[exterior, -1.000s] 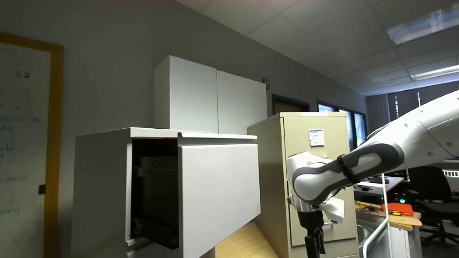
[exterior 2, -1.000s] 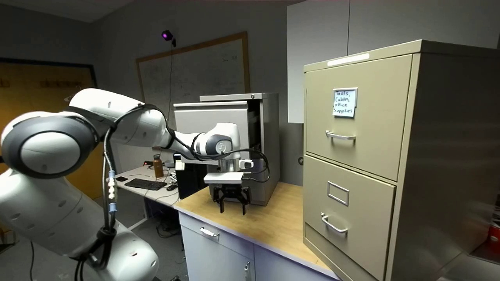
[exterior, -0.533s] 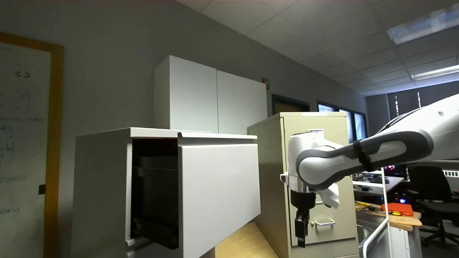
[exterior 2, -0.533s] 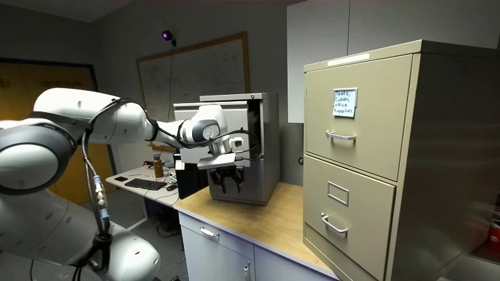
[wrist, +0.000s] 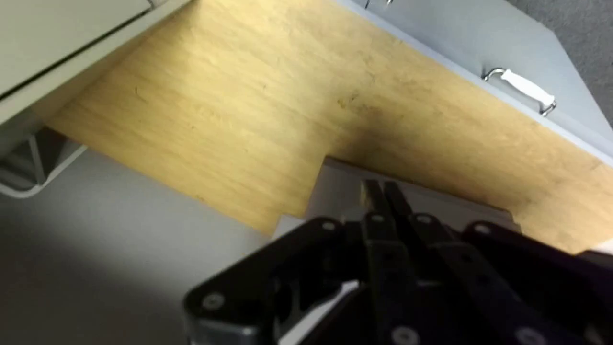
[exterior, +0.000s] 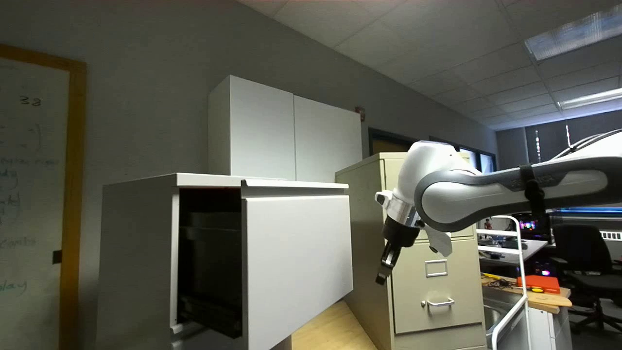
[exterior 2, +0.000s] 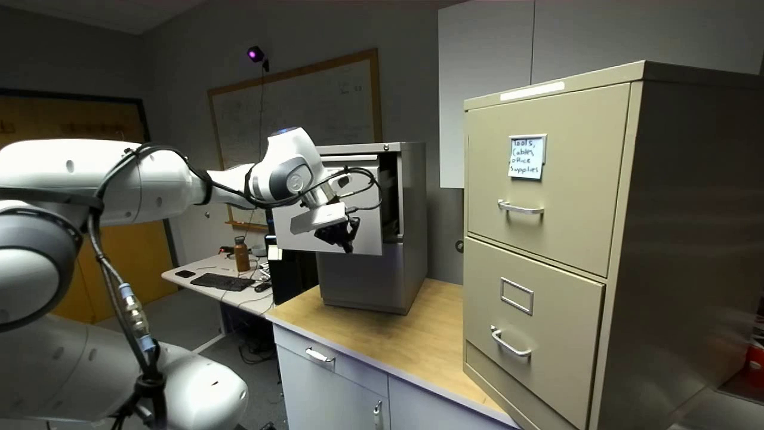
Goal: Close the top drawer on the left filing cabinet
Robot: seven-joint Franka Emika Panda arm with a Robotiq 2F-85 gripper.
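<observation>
Surface (exterior 2: 430, 316): wood-grain countertop, extending beneath and in front of the light grey filing cabinet (exterior: 138, 253).
Beige vertical filing cabinet (exterior 2: 561, 239): upright on the surface, apart from the light grey filing cabinet, both visible drawers closed.
Light grey filing cabinet: upright metal unit with plain flat fronts.
Top drawer (exterior: 299, 257): extended from the upper part of the light grey filing cabinet, its dark interior exposed at the side in both exterior views.
Gripper (exterior: 383, 275): in front of the light grey filing cabinet, angled downward, apart from the top drawer in an exterior view; fingers (wrist: 376, 206) together in the wrist view.
</observation>
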